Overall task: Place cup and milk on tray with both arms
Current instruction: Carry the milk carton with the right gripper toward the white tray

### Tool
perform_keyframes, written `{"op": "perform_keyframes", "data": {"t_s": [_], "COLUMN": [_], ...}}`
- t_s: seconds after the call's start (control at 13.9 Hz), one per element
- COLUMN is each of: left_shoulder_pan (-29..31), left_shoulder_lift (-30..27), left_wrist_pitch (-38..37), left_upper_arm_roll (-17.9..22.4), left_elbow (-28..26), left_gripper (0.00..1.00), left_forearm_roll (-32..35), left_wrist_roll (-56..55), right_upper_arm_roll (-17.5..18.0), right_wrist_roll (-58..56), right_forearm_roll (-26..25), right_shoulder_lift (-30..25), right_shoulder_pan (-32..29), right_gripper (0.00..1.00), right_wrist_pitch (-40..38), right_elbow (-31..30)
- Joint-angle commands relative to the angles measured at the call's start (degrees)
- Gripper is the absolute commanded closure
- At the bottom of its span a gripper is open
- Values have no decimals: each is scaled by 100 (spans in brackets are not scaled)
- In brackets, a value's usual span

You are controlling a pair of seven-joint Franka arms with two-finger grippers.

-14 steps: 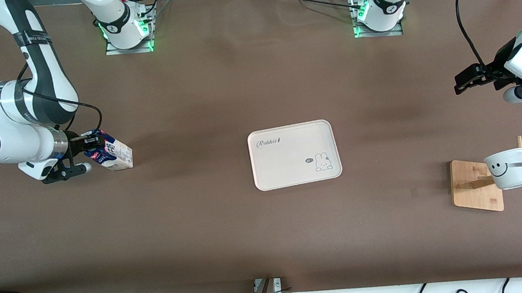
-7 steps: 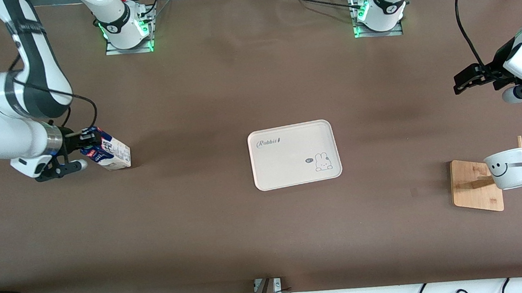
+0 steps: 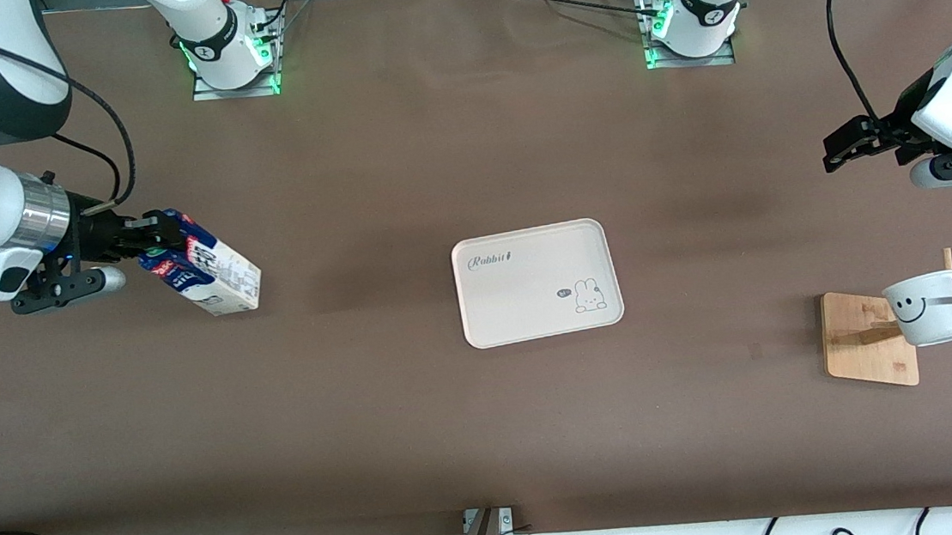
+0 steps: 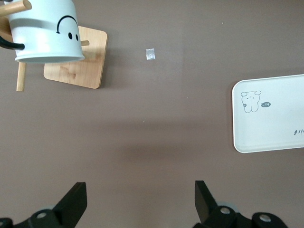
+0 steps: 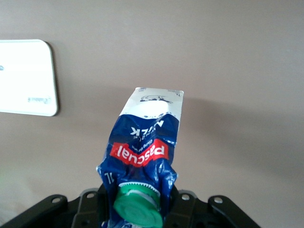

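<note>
Milk (image 3: 214, 277) in the right tool's (image 3: 159, 239) grip, cup (image 3: 929, 318) on its rack (image 3: 866, 345).

Front view puts the tilted carton over the surface (image 3: 423, 444) at nine o'clock from the tray (image 3: 528, 271), the right tool clamped on its top end; the right wrist view shows the green cap, a red "Pascual" band and "MILK" printed upside down, with the fingers mostly hidden by the carton. "Rabbit" and a rabbit drawing read on the tray, which both wrist views cut off at the edge. At two o'clock from the tray the left tool (image 3: 840, 149) hovers over bare surface; its wrist view shows the fingers spread wide on nothing. The smiley-faced cup hangs on the wooden rack at four o'clock, its handle partly cut off in that wrist view.
</note>
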Motion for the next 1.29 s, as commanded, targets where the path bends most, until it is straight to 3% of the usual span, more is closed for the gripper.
{"op": "perform_keyframes", "data": {"t_s": [0.0, 0.72, 1.22], "left_shoulder_pan": [-40, -40, -49], "left_shoulder_lift": [31, 40, 40], "left_wrist_pitch": [-41, -41, -41], "left_upper_arm_roll": [2, 2, 2], "left_elbow": [134, 196, 204], "left_gripper": [0, 0, 0], "left_forearm_roll": [-31, -40, -40], "left_wrist_roll": [-65, -65, -65], "right_upper_arm_roll": [-5, -5, -5], "right_wrist_roll": [663, 2000, 3793], "right_forearm_roll": [100, 30, 48], "right_shoulder_lift": [129, 428, 700], "right_shoulder_pan": [422, 1591, 2496], "right_gripper": [59, 59, 59], "right_wrist_pitch": [-32, 495, 1347], "right_elbow": [183, 587, 578]}}
